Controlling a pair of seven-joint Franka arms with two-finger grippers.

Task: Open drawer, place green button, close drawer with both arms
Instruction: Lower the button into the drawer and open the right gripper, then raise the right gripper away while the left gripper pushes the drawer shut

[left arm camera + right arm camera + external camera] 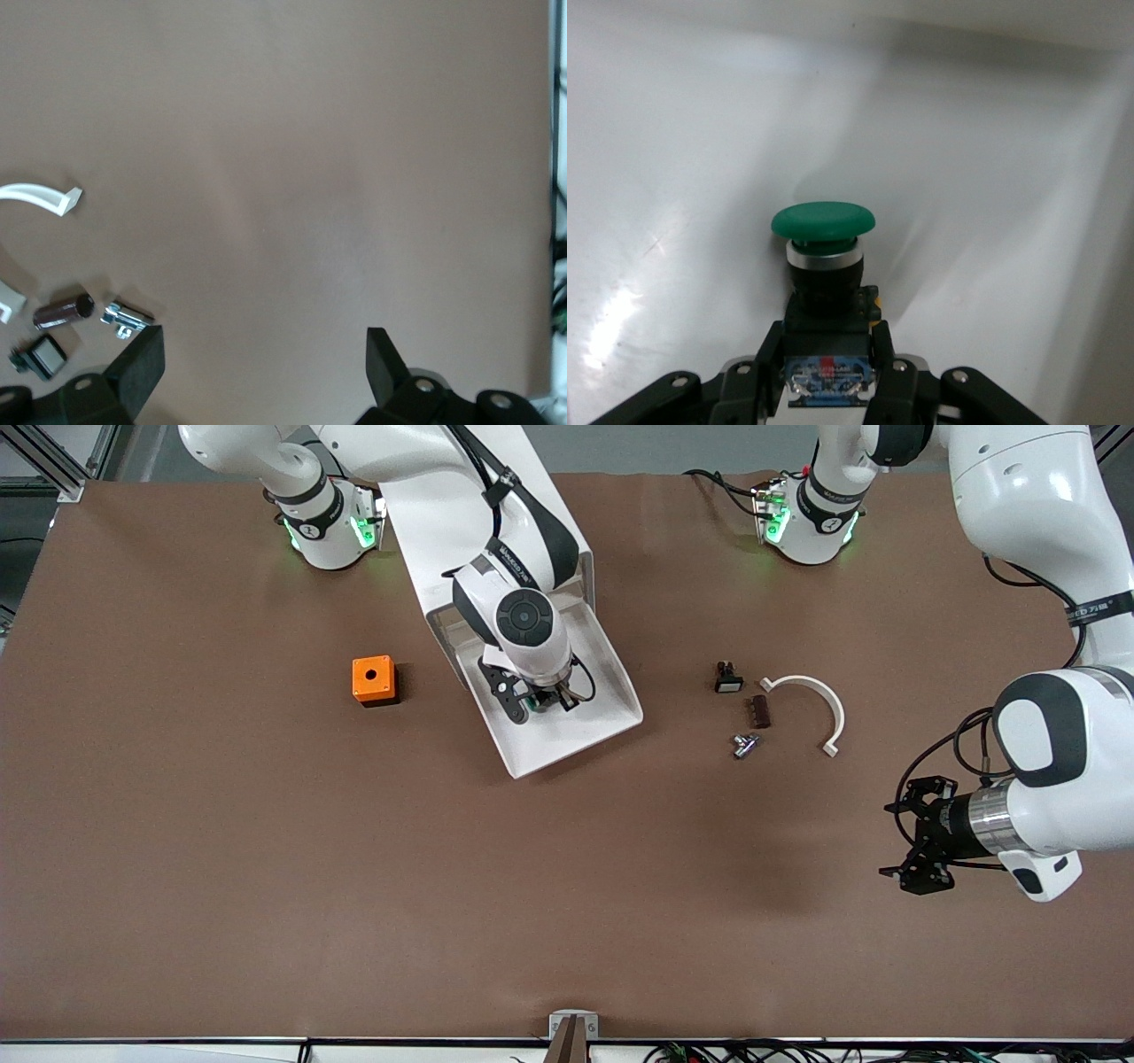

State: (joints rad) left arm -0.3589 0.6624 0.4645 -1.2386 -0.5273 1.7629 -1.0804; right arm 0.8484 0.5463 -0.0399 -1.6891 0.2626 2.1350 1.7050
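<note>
The drawer [580, 731] is pulled out of the white cabinet [580, 571], which is mostly hidden under the right arm. My right gripper [542, 701] is down inside the drawer, shut on the button. In the right wrist view the button's green cap [824, 221] points at the white drawer floor [700, 133], and the right gripper [828, 359] clamps its black-and-blue body. I cannot tell if the button touches the floor. My left gripper [886, 840] is open and empty over bare table at the left arm's end; it also shows in the left wrist view [264, 363].
An orange cube with a hole [374, 680] sits beside the drawer toward the right arm's end. Toward the left arm's end lie a black button with white cap [727, 677], a brown piece [760, 711], a metal part [745, 745] and a white curved clip [811, 704].
</note>
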